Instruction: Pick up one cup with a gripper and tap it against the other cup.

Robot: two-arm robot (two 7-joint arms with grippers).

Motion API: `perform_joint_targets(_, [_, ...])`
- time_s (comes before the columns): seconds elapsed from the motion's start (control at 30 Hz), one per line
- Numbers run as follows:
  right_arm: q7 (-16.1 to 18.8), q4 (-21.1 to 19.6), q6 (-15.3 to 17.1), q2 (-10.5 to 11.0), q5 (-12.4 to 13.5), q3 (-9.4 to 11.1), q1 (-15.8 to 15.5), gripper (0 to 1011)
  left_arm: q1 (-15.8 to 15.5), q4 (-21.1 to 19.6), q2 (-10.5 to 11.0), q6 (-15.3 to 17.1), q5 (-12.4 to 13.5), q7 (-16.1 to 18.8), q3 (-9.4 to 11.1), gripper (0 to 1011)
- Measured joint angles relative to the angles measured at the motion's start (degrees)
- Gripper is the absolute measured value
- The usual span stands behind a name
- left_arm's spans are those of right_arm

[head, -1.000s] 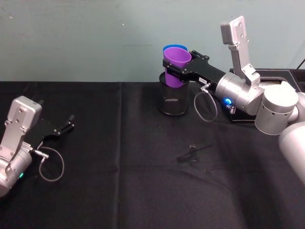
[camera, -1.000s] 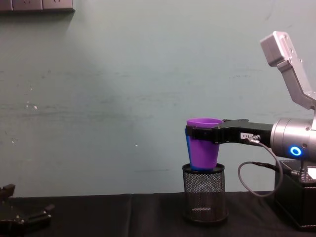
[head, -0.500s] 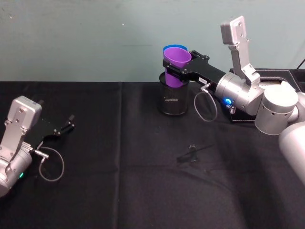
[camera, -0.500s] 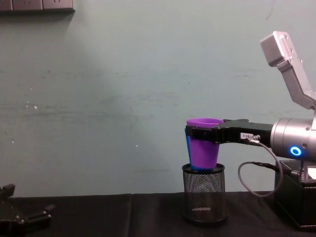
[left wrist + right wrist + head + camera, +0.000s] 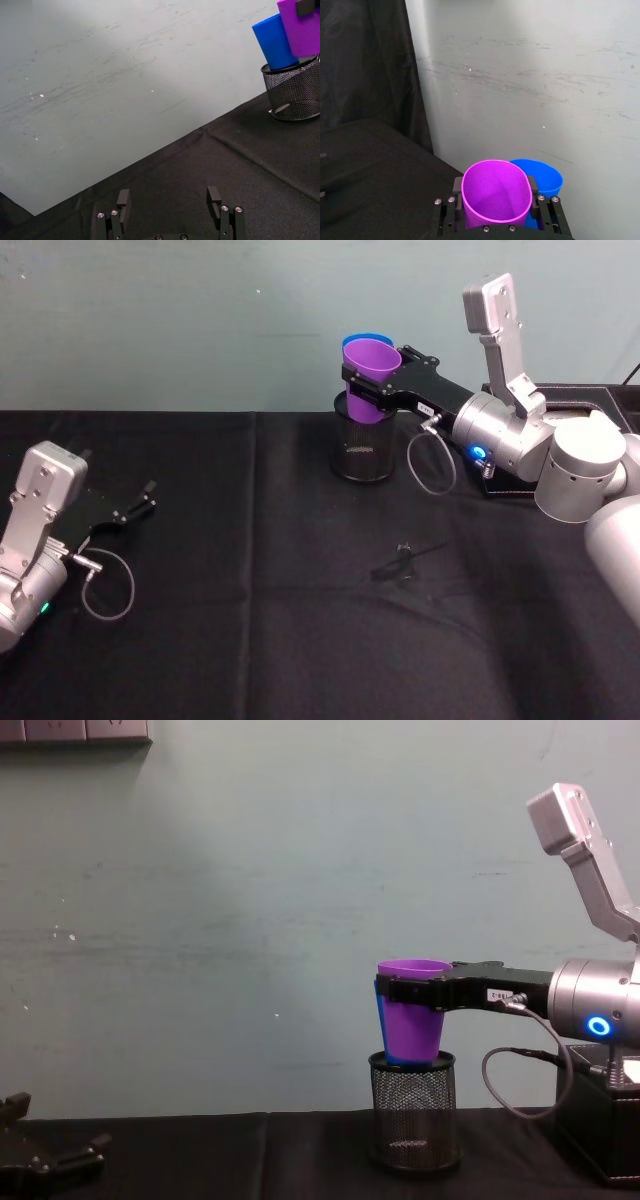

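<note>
The purple cup (image 5: 370,365) hangs upright with its base at the mouth of a black mesh holder (image 5: 362,450), and my right gripper (image 5: 375,382) is shut on it just below the rim. The blue cup (image 5: 357,341) stands in the holder directly behind it, and the two cups look pressed side by side. From the chest, the purple cup (image 5: 412,1025) covers all but a sliver of the blue cup (image 5: 379,1015). In the right wrist view both rims, purple cup (image 5: 495,192) and blue cup (image 5: 546,181), lie against each other. My left gripper (image 5: 168,197) hovers open above the table at the far left.
A black box (image 5: 560,400) sits at the back right under my right arm. A small black clip-like object (image 5: 405,560) lies on the black cloth in the middle. The wall stands close behind the holder (image 5: 414,1112).
</note>
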Motion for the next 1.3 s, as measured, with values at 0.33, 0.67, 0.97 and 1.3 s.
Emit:
perform_joint_targets(0.33, [0.0,0.0,0.0,0.0,0.0,0.0,0.0,729,0.0,0.0,0.0,0.0,0.0,0.0,0.0,1000])
perform_joint_targets(0.67, [0.0,0.0,0.0,0.0,0.0,0.0,0.0,729,0.0,0.0,0.0,0.0,0.0,0.0,0.0,1000])
perform_joint_targets(0.97, [0.0,0.0,0.0,0.0,0.0,0.0,0.0,729,0.0,0.0,0.0,0.0,0.0,0.0,0.0,1000])
perform_joint_targets(1.3, [0.0,0.0,0.0,0.0,0.0,0.0,0.0,729,0.0,0.0,0.0,0.0,0.0,0.0,0.0,1000])
